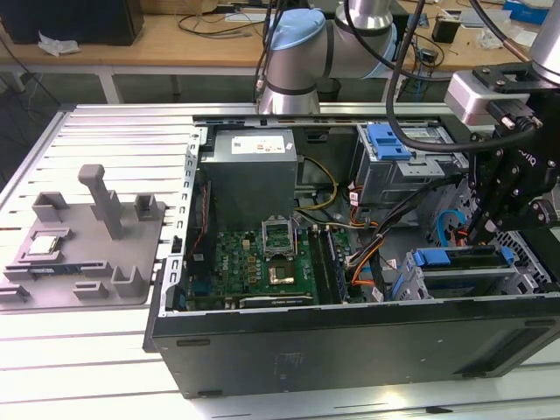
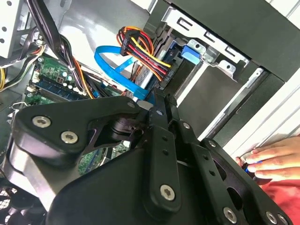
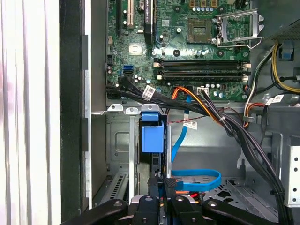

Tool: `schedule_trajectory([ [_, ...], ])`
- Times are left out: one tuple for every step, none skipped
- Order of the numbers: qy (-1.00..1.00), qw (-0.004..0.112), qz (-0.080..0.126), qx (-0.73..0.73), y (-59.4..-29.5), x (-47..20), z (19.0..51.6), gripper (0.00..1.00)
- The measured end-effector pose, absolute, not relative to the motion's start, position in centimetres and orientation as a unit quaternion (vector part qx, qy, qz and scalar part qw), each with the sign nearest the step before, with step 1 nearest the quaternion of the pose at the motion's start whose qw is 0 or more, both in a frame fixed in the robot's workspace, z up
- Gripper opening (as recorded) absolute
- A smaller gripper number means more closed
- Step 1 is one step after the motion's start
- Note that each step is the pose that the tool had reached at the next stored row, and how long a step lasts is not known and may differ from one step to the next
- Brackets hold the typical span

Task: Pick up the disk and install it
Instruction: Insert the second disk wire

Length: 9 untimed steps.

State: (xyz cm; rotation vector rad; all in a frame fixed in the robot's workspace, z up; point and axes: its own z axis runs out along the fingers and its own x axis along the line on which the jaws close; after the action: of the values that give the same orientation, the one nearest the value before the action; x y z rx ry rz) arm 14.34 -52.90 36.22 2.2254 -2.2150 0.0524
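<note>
The disk (image 1: pixel 459 259) sits in the grey drive cage (image 1: pixel 528 273) at the front corner of the open computer case, on the exterior view's right. Its blue plastic frame runs along the top. In the first wrist view the blue end of the disk (image 3: pixel 152 133) stands in the bay slot, and in the second wrist view the disk (image 2: pixel 190 54) lies beyond the fingers. My gripper (image 1: pixel 477 234) hangs right over the disk's end. It is shut, with its fingertips together (image 3: pixel 164 185) (image 2: pixel 158 101). I cannot tell whether they touch the disk.
The motherboard (image 1: pixel 262 258) covers part of the case floor. Black, orange and blue cables (image 3: pixel 220 117) run past the bay. A second cage with a blue latch plate (image 1: pixel 389 140) stands at the back. A grey fixture tray (image 1: pixel 87 245) lies outside. A person's hand (image 2: pixel 272 157) rests by the case wall.
</note>
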Motion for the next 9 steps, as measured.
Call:
schedule_trajectory([
  [-0.705,-0.002,0.015,0.709,-52.90,14.34,36.21,0.16],
  [-0.705,-0.005,0.013,0.709,-52.91,14.34,36.20,0.16],
  [-0.705,-0.007,0.012,0.709,-52.94,14.34,36.19,0.16],
  [-0.705,-0.008,0.011,0.709,-52.98,14.34,36.18,0.16],
  [-0.705,-0.008,0.011,0.709,-53.03,14.34,36.18,0.16],
  [-0.705,-0.008,0.011,0.709,-53.03,14.34,36.18,0.16],
  [-0.705,-0.008,0.011,0.709,-53.03,14.34,36.18,0.16],
  [-0.705,-0.008,0.011,0.709,-53.03,14.34,36.18,0.16],
  [-0.705,-0.008,0.011,0.709,-53.04,14.34,36.18,0.16],
])
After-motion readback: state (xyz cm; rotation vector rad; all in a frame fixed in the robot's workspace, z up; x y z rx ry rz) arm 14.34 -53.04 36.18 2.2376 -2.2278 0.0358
